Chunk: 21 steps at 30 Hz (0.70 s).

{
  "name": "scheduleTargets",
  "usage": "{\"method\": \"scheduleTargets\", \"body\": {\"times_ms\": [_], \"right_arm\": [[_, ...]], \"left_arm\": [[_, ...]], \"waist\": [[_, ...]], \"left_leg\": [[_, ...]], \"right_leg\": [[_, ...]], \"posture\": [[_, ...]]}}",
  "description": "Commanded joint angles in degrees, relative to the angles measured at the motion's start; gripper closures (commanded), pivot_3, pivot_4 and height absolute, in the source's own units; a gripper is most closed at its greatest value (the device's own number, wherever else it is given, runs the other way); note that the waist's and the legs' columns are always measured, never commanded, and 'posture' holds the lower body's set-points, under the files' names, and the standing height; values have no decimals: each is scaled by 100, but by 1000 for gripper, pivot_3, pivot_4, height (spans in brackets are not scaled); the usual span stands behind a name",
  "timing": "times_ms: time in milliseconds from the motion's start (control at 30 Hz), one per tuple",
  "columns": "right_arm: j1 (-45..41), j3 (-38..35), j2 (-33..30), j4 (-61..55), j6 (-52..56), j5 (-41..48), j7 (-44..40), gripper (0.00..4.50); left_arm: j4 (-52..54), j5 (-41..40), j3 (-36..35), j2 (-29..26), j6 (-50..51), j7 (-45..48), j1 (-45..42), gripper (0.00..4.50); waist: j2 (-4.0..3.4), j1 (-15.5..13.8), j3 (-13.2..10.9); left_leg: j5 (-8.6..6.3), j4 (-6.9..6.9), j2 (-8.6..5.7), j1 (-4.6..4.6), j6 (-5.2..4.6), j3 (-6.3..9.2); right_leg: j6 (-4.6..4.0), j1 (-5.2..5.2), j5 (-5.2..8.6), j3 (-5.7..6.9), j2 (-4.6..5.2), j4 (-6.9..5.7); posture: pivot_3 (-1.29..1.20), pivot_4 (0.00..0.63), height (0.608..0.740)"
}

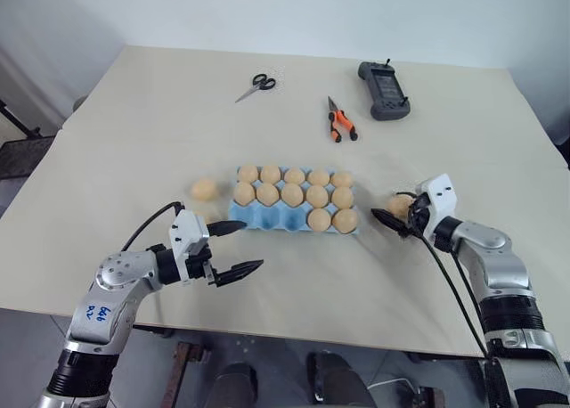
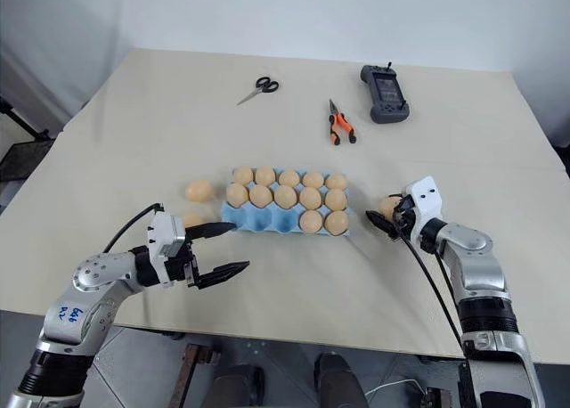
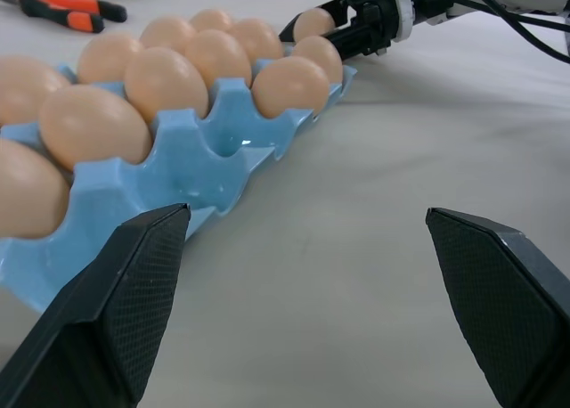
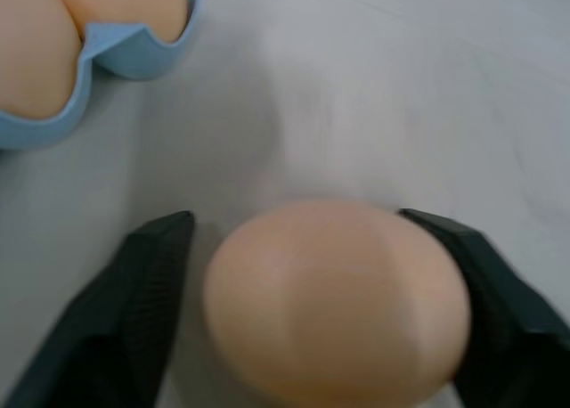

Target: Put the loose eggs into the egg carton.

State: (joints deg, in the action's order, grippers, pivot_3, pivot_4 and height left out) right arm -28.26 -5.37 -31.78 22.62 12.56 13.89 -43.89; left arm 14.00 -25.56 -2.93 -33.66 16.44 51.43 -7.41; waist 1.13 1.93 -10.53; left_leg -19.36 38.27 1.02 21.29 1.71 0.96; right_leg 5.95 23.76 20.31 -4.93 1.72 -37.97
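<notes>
Twelve eggs fill the carton, leaving three empty cups at the left end of its near row. One loose egg lies on the table just off the carton's right end, right in my right gripper. The jaws stand apart around it: one pad looks to be against the shell and the other is a sliver clear, so I judge it not yet clamped. The egg seems to lie on its side with its long axis across the jaws, from one finger toward the other. That means I would be squeezing it end to end, a hold that could slip. From here the empty cups are away to my left, past the two filled cups of the near row, so the carry has to go up and over those. My left gripper hovers wide open and empty by the carton's near left corner, closer to the free cups. It is also closer to the other two loose eggs, which lie just left of the carton.
</notes>
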Motion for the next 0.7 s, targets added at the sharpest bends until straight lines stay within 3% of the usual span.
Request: {"method": "scheduleTargets", "body": {"times_ms": [33,233,433,700], "right_arm": [[36,-72,43,-103,-136,112,-162,1983],[90,116,206,-1460,385,486,-383,2070],[-450,1097,924,-2864,1852,535,92,2070],[-734,1888,1445,-2992,2291,188,448,2070]], "left_arm": [[337,-147,-252,-38,1,-92,105,0],[307,-180,-891,-108,-30,-376,556,0],[154,-210,-1505,-199,-112,-448,1112,0],[166,-170,-1501,-102,-120,-497,1182,0]], "waist": [[0,0,0],[0,33,0],[0,158,0],[1,55,0]], "left_leg": [[0,1,0,0,0,0],[-6,1,3,-4,-18,0],[8,-2,7,-19,-15,6],[16,-3,-27,-6,-25,26]], "right_leg": [[0,0,0,0,0,0],[0,-3,0,0,-4,-5],[-13,-2,-8,5,-6,-34],[-13,-4,-11,76,54,-23]], "posture": [[0,150,740],[0,150,740],[0,150,740],[0,150,740]]}}
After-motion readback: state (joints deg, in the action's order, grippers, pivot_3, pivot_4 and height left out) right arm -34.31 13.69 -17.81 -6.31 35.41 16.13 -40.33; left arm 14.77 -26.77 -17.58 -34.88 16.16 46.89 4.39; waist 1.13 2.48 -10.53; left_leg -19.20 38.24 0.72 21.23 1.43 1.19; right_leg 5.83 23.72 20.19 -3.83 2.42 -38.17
